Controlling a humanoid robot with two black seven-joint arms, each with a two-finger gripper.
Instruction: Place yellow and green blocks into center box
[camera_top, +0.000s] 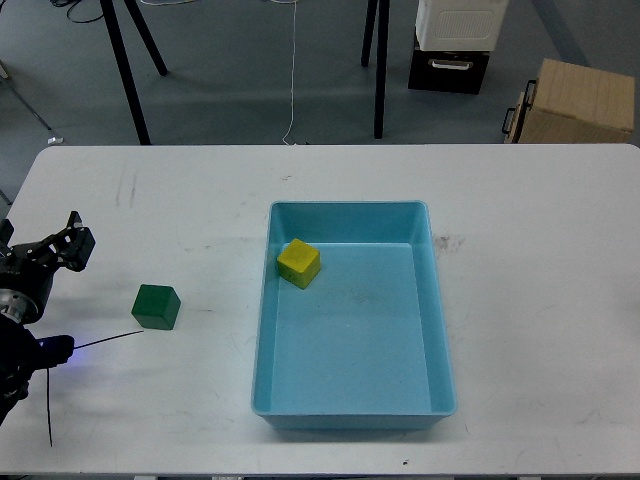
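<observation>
Yellow block (299, 262) is seen inside the blue tray (441, 370), at its far left. Green block (156, 306) sits on the white desk (540, 260), left of the tray. Left gripper (72, 240) is nearby, jaws apart, empty.

Legible text, labels, brands, numbers, signs: none.

Surfaces checked:
- Yellow block (299, 262), centre of frame: plain faces, no marking.
- Green block (156, 306), left of centre: plain faces, no marking.
- Light-blue tray (262, 340), centre: no moulded or printed lettering to be made out.
- White table (540, 260): only faint scuffs and specks, none forming characters.
- Tan cardboard box (578, 100), upper right: no print visible on the sides shown.
- White and black unit (455, 40), top right of centre: a pale patch on its black front, too small to tell whether it carries writing.
</observation>
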